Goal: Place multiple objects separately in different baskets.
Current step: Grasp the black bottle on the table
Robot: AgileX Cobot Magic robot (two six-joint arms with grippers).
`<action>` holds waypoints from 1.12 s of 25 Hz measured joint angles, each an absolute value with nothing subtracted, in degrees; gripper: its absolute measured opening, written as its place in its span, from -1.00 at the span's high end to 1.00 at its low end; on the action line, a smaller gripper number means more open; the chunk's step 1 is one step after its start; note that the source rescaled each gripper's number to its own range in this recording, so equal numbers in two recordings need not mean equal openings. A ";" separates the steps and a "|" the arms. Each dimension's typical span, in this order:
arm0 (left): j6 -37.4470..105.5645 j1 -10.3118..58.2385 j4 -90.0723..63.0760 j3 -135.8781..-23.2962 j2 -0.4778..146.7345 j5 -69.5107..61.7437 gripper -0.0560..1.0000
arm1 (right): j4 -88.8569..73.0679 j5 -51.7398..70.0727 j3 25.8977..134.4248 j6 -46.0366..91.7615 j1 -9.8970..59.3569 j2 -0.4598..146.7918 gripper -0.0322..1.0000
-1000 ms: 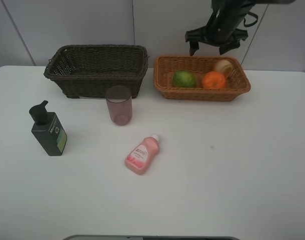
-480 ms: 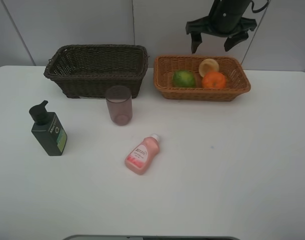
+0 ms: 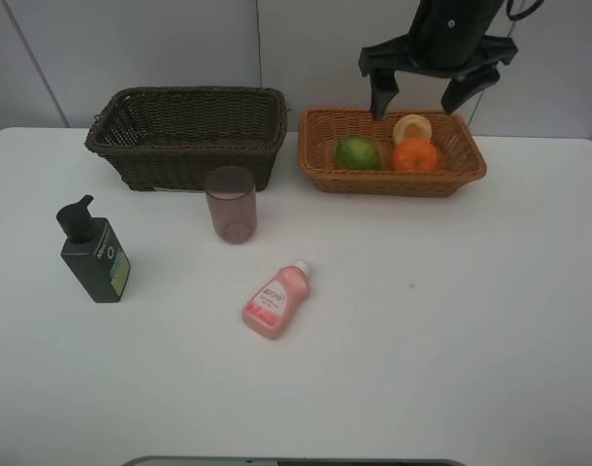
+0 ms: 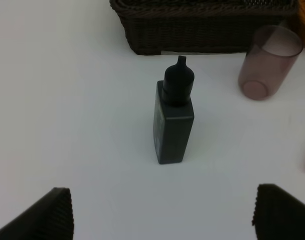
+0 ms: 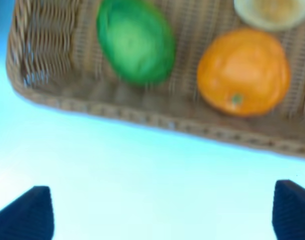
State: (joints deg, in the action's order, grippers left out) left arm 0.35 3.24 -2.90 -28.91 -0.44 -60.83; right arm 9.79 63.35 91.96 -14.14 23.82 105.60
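White worktop (image 3: 471,340) is carrying everything, with pale wall panels behind. The right gripper (image 3: 415,102) is hovering empty, jaws wide apart, just above the light tan basket (image 3: 393,183). Beneath it the orange (image 3: 415,155), the green citrus fruit (image 3: 358,152) and the pale yellow round fruit (image 3: 412,127) are lying together, so fruit is apparently being gathered there. The left gripper (image 4: 162,215), also spread and empty, is facing the upright dark green pump bottle (image 4: 173,120). Beyond it are standing the translucent mauve cup (image 4: 268,62) and the dark brown basket (image 4: 202,30), probably meant for containers. The pink white-capped bottle (image 3: 275,302) is lying on its side, apart from both.
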 joint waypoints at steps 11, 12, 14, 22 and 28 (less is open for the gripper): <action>0.35 3.24 -2.90 -28.91 -0.44 -60.83 -0.86 | 8.12 60.67 70.70 -14.32 18.68 85.54 -0.81; 0.35 3.24 -2.90 -28.91 -0.44 -60.83 -0.86 | 8.12 61.00 69.45 -14.32 17.45 83.55 -0.81; 0.35 3.24 -2.90 -28.91 -0.44 -60.83 -0.86 | 8.12 62.18 67.54 -14.37 14.67 79.83 -0.81; 0.35 3.24 -2.90 -28.91 -0.44 -60.83 -0.86 | 8.12 63.89 60.53 -14.32 9.71 64.17 -0.81; 0.35 3.24 -2.90 -28.91 -0.44 -60.83 -0.86 | 8.12 64.82 55.24 -14.32 9.71 51.61 -0.81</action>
